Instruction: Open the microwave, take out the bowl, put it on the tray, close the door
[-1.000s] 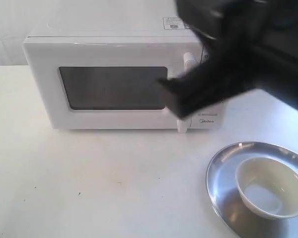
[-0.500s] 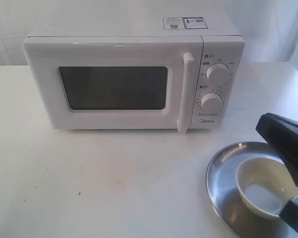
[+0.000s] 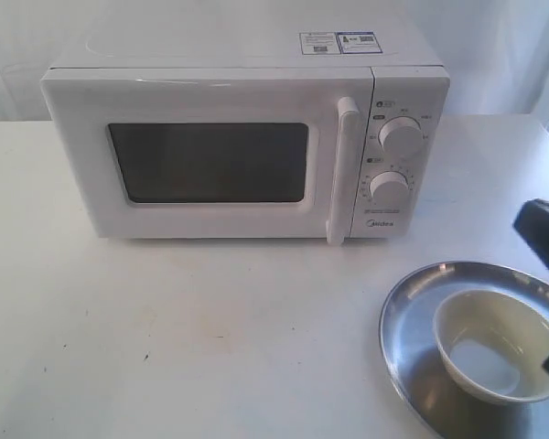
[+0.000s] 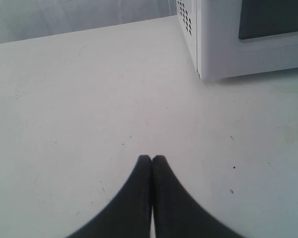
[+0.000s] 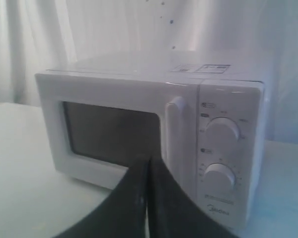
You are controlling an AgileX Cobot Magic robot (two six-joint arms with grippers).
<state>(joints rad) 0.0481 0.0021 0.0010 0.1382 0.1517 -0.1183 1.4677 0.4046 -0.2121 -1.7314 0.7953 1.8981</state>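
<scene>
The white microwave [image 3: 247, 137] stands at the back of the table with its door [image 3: 210, 160] shut flat, dark window and vertical bar handle [image 3: 341, 169] facing me. The cream bowl [image 3: 496, 346] sits in the silver tray [image 3: 410, 315] at the front right. My right gripper [image 5: 148, 163] is shut with nothing in it and faces the microwave [image 5: 154, 129] from a distance; in the exterior view only part of that arm [image 3: 547, 238] shows at the right edge, beside the bowl. My left gripper [image 4: 152, 159] is shut and empty above bare table, off the microwave's corner [image 4: 208, 44].
The white table [image 3: 183, 338] stretches in front of the microwave. A white curtain hangs behind. The tray reaches the table's front right corner.
The right arm has drawn back from the microwave's front, down and to the right, until only its edge shows beside the bowl. The door stays shut.
</scene>
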